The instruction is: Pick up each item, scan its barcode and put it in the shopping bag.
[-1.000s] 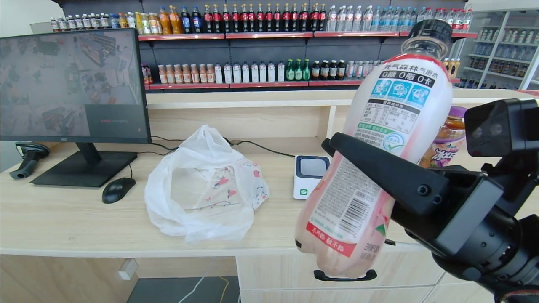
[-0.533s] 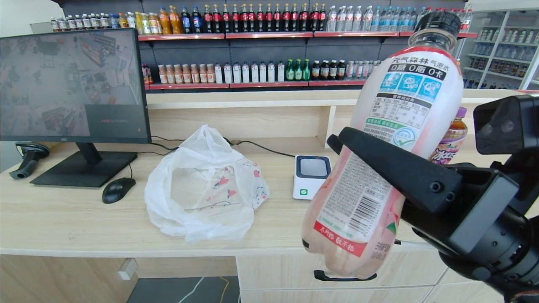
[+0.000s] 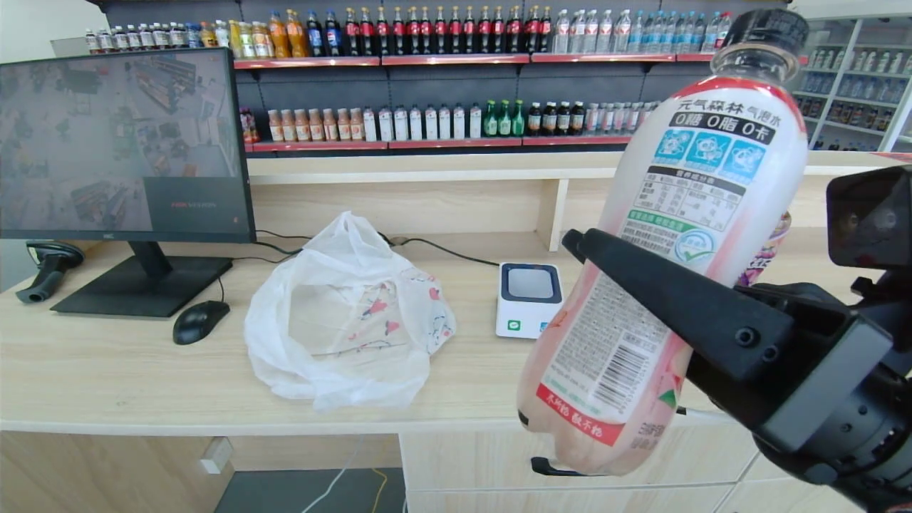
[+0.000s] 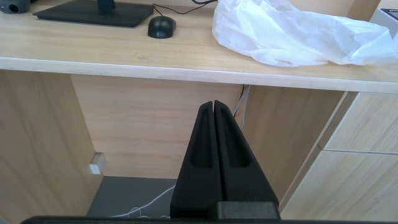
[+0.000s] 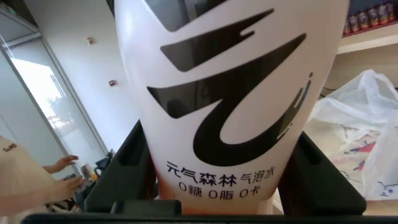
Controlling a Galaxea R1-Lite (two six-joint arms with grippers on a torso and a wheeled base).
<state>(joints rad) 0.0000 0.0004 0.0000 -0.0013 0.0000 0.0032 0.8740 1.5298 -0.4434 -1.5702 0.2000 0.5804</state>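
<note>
Holds the pink drink bottle (image 3: 662,285) in the air, right of the barcode scanner (image 3: 527,298) and nearer the head camera, its lower body just overlapping the scanner's right edge in the head view. Tilts it a little off upright along its long axis: black cap up and leaning away to the right, base down toward the front edge of the counter (image 3: 107,370), barcode side facing the head camera.

Finds the white shopping bag (image 3: 342,320) slumped on the counter just left of the scanner. Farther left of the scanner: a black mouse (image 3: 200,320), a monitor (image 3: 121,142) and a handheld scanner gun (image 3: 46,267). Hides most of a purple-labelled bottle (image 3: 768,249) standing right of the scanner, behind the held one. Backs onto drink shelves (image 3: 427,71), well behind the scanner.

Clamps the right gripper (image 3: 605,263) across the bottle's middle, jaws spread to its width, near finger lying over the label. Hangs the left gripper (image 4: 214,109) about level with the counter top, left of the scanner, fingers pressed flat together on nothing.
</note>
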